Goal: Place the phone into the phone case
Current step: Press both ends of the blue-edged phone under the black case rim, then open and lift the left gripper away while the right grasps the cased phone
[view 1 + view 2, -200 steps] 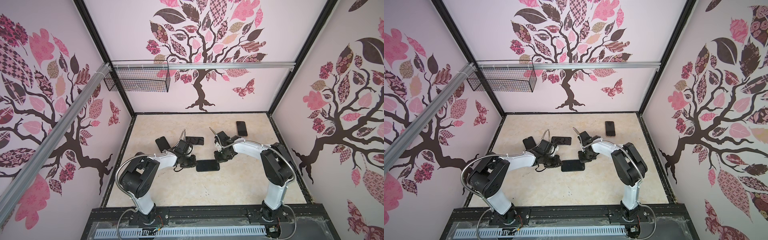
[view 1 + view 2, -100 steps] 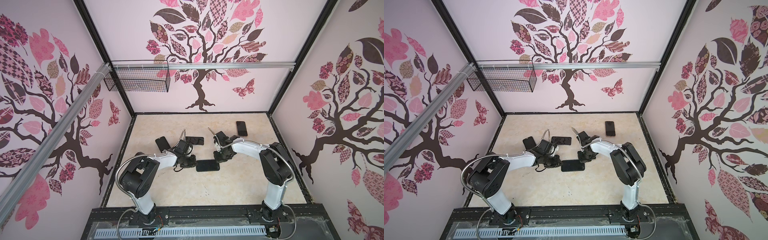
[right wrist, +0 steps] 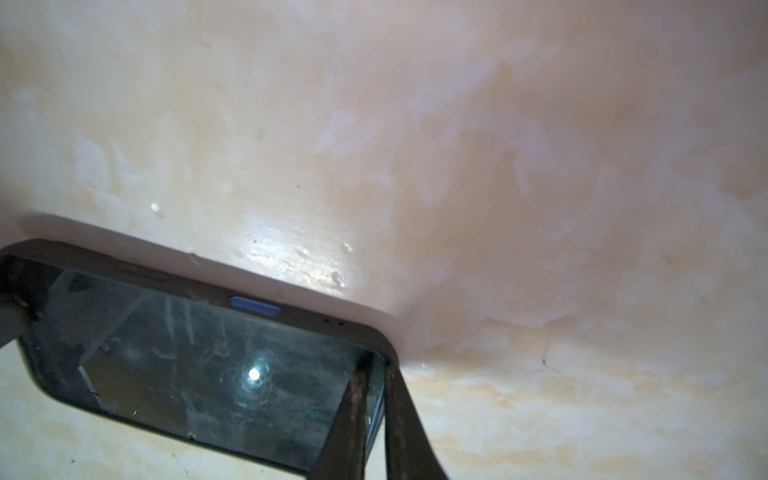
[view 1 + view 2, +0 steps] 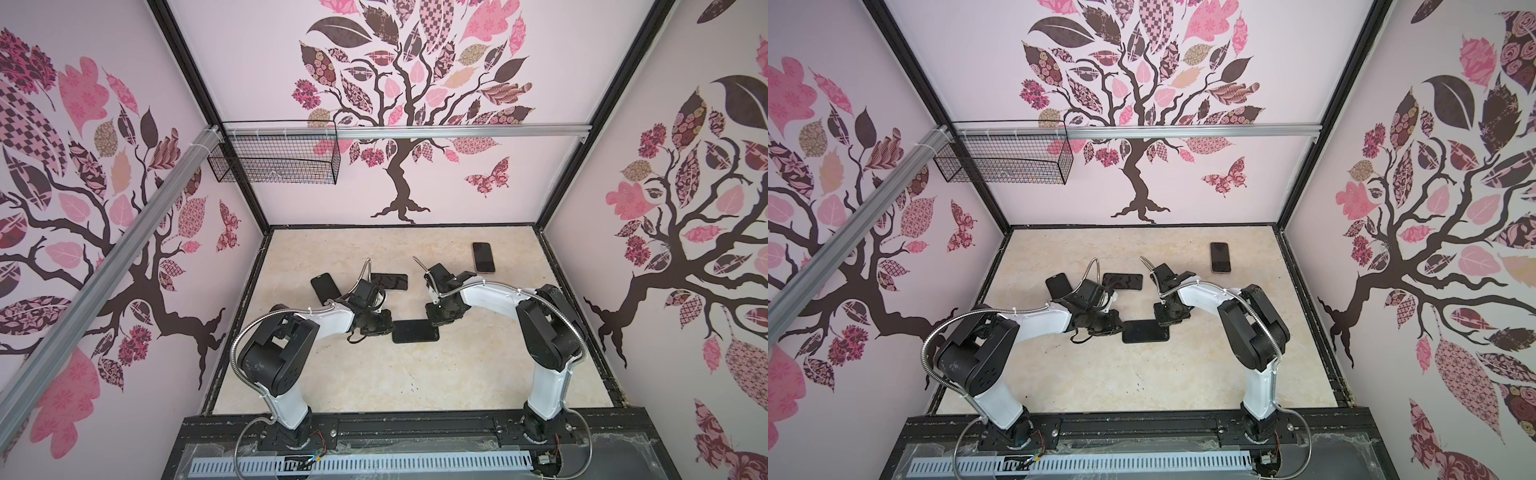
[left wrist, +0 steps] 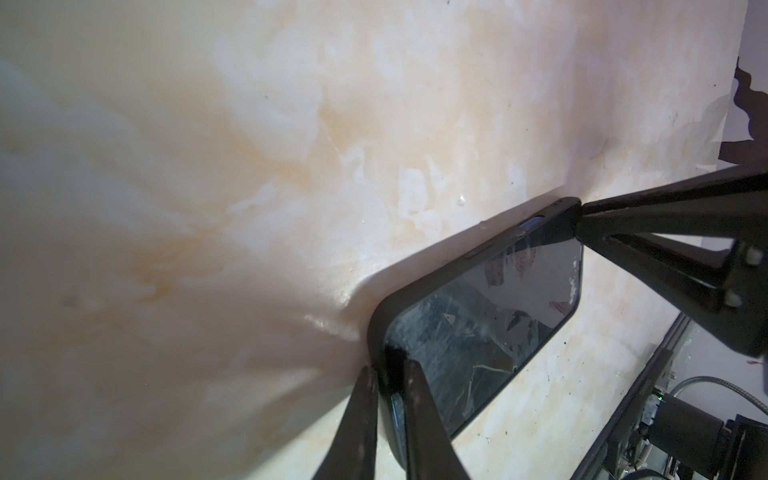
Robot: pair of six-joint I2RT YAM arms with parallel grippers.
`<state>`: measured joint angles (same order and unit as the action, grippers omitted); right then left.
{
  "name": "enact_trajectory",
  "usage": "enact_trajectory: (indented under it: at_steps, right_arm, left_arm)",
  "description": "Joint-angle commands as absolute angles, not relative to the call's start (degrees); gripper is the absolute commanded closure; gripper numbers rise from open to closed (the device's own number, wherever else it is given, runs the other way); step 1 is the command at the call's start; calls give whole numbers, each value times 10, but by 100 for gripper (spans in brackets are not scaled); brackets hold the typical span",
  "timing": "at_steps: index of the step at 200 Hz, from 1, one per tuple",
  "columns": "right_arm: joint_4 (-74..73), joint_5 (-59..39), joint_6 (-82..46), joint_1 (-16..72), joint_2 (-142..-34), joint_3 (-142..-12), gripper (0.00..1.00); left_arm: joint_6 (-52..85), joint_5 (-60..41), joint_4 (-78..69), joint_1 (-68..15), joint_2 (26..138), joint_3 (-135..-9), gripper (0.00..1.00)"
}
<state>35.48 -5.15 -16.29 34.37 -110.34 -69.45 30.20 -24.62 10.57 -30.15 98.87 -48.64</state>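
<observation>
On the pale table the black case lies flat between the two arms, long side across. The phone sits inside it, glass up, with the case rim showing all round the screen. A blue button shows in the case wall on its far long side. The left gripper is at the case's left end, close to the far corner. Its jaws are nearly closed and pinch the rim, one finger on the glass and the other outside the wall. The right gripper is at the case's right end, also by the far corner. Its jaws are drawn in on the rim the same way, with one finger over the screen and its mate outside. Beyond the case and to its left lies a dark left slab, askew and partly under the left arm. Straight beyond the case is a mid slab, lying crosswise. Well beyond and to the right of the case is a right slab, lying lengthwise with a pinkish edge. Whether these three are phones or cases cannot be told. Farthest off, high above and left of the case, a wire basket hangs from a metal rail. Through its mesh only the wall behind can be made out.
</observation>
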Motion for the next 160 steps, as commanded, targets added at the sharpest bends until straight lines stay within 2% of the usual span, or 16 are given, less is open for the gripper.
enact_trajectory:
  at_steps: [1, 118, 160]
  right_arm:
    - [236, -91, -154, 388, -1298, -594, 86]
    - [324, -38, -134, 389, -1168, -631, 80]
    - [346, -27, -116, 389, -1138, -649, 66]
  left_arm:
    - [298, -243, 87, -319, 1006, -475, 86]
    - [302, -216, 102, -312, 967, -458, 86]
    - [306, -215, 102, -300, 942, -441, 81]
